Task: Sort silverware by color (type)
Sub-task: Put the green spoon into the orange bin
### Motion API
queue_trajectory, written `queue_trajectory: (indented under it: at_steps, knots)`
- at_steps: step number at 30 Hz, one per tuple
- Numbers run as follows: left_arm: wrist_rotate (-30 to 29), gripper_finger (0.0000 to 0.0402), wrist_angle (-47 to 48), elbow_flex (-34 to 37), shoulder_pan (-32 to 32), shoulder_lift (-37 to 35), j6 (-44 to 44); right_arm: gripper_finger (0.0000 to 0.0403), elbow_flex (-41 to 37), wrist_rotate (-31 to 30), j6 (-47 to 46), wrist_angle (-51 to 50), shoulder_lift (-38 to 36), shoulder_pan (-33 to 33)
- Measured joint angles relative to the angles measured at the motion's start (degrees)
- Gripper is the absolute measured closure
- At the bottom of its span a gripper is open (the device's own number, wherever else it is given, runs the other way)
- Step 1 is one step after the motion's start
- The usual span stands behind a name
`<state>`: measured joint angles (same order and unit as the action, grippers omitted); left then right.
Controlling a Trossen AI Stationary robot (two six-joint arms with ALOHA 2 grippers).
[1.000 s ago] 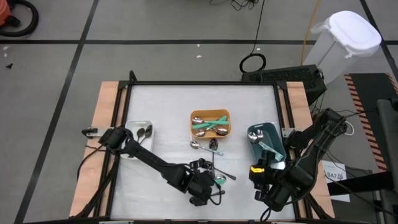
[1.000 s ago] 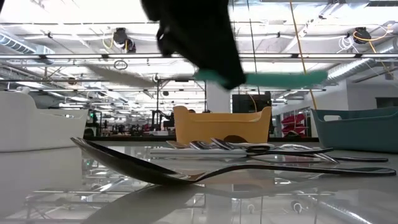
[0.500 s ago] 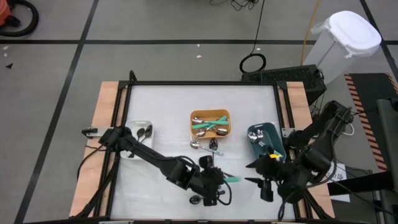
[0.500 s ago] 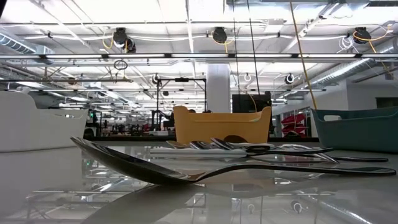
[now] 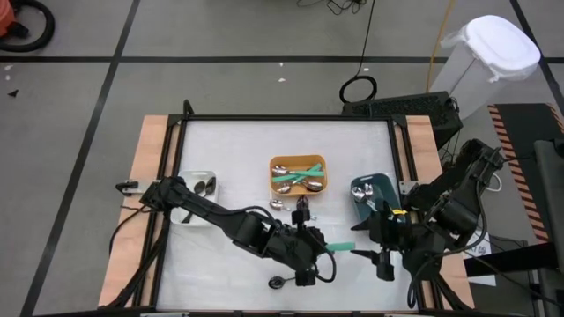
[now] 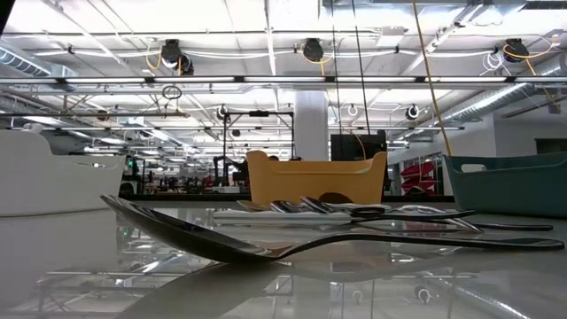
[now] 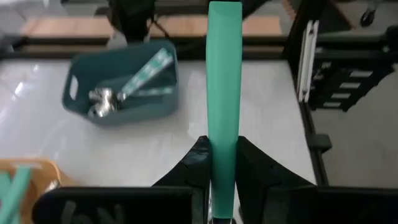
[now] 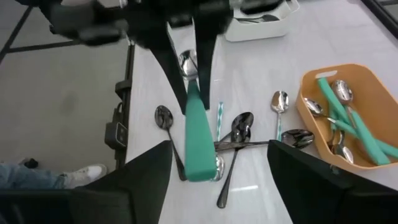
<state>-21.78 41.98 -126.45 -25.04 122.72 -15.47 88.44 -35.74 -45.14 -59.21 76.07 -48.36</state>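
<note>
Teal-handled spoon (image 5: 341, 247) pinched by left gripper (image 5: 319, 249), handle offered beside teal bin (image 5: 389, 210); right gripper (image 5: 368, 254) fingers spread to receive.

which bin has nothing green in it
The white bin, at the table's left edge beside the left arm's base. It holds only dark and silver utensils, while the orange bin and the teal bin each hold green-handled pieces.

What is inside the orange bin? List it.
The orange bin holds teal-handled utensils and silver spoons piled together. Anything beneath the pile, and the exact count, is covered.
</note>
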Motion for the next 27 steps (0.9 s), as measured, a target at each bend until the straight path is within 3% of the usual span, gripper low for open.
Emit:
queue_trajectory:
  at_steps: [12,27]
  knots:
    - [-0.20,0.0357,0.00,-1.71,0.93,-0.09,1.35,0.0151,0.00,1.50,2.30,-1.11,0.65,0.72]
    - [-0.37,0.0357,-0.20,-1.71,0.98,-0.09,1.03,0.0266,0.00,2.30,4.31,-0.99,1.73,1.68]
